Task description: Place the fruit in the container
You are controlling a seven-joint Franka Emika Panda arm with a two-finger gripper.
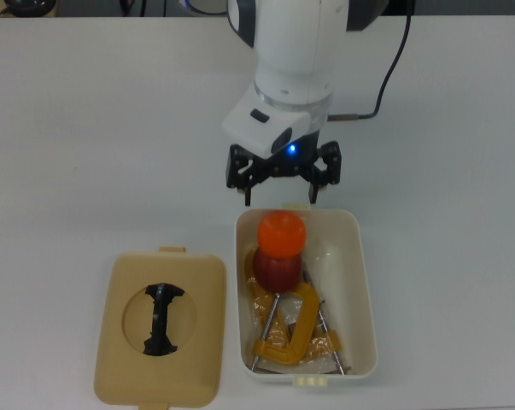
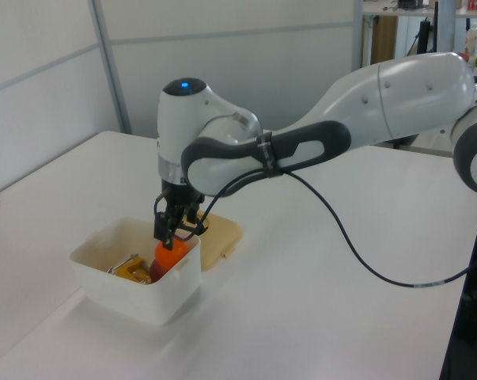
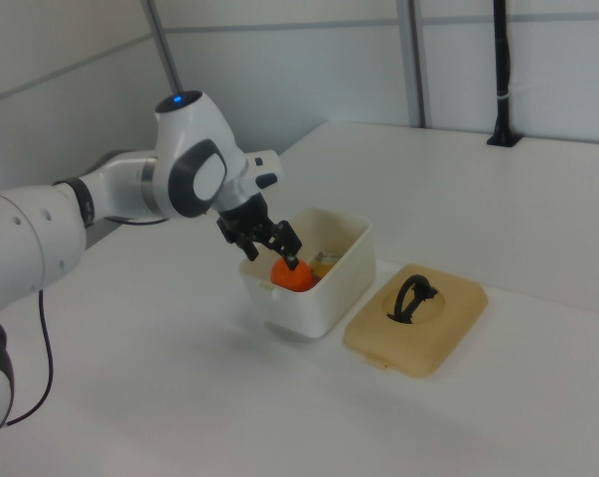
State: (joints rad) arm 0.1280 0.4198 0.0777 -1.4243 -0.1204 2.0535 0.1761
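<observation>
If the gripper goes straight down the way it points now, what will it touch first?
Most likely the orange fruit, which sits on the apple inside the white tub. The open gripper hangs just above it. Depth is unclear, so the tub's near rim could come first.

**Three fixed cameras on one counter**

The top view looks straight down on the counter [image 1: 86, 128]. The left view and right view look obliquely from opposite sides, farther back. All three share the container [image 1: 364, 282] [image 2: 104, 277] [image 3: 344, 263] and lid [image 1: 129, 290] [image 2: 226, 233] [image 3: 448, 318].
</observation>
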